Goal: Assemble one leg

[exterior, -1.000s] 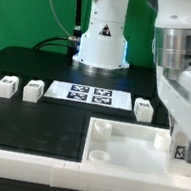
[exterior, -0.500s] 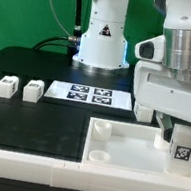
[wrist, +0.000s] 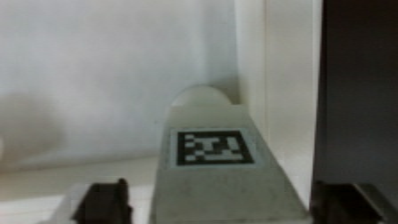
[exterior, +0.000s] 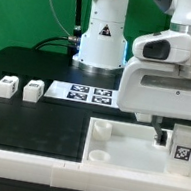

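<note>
Gripper [exterior: 182, 129] of the arm hangs low over the white tray-like part [exterior: 124, 149], at about four o'clock of the black table in the exterior view, and its fingers are closing on one leg [exterior: 183, 148], which stands upright with the tag facing outward. I think the leg already stands by itself in the corner of the tray-like part; whether it is firmly in the socket I cannot tell. In the wrist view the leg [wrist: 217, 165] sits between the two dark fingertips [wrist: 107, 200]. Two other legs [exterior: 17, 89] wait at nine o'clock, beside the marker board [exterior: 91, 95].
</note>
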### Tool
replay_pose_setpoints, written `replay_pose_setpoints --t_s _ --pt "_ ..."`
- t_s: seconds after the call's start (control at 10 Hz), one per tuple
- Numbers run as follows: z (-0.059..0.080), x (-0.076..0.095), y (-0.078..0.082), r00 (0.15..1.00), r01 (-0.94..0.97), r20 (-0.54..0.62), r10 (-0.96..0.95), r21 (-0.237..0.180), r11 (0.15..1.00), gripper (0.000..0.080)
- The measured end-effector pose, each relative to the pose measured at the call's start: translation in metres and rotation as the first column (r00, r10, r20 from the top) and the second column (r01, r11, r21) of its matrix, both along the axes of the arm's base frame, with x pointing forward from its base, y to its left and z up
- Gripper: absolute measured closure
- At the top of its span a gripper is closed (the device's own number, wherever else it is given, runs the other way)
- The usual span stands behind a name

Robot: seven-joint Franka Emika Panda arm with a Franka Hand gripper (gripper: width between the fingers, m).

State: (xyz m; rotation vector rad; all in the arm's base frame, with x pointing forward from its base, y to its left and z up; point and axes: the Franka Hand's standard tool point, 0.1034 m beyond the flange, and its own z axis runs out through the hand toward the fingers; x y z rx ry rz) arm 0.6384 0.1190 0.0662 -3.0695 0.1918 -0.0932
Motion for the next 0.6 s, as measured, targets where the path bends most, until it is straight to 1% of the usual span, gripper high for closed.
replay_pose_setpoints --t_s 0.1,0.2,0.3,0.4,0.5,0.6 --pt "-0.0001 -0.0001 0.0002 1.0 0.021 -0.002 -0.021 0.003 1.0 0.0413" --pt "-0.0002 -0.0001 0.0 0.993 0.115 -0.008 -0.115 0.009 0.993 0.0507" --pt "-0.0002 0.0 -0.0003 0.982 0.187 -0.013 -0.187 0.013 0.982 0.0506" --pt "0.0001 0.0007 -0.0011 0.936 0.351 -0.024 -0.35 0.024 0.936 0.0506" --pt "0.0003 0.0013 -0.0022 0.847 0.531 -0.042 -0.529 0.033 0.847 0.0506" --pt "-0.0001 0.0017 -0.0038 0.728 0.685 -0.067 -0.682 0.044 0.727 0.0506"
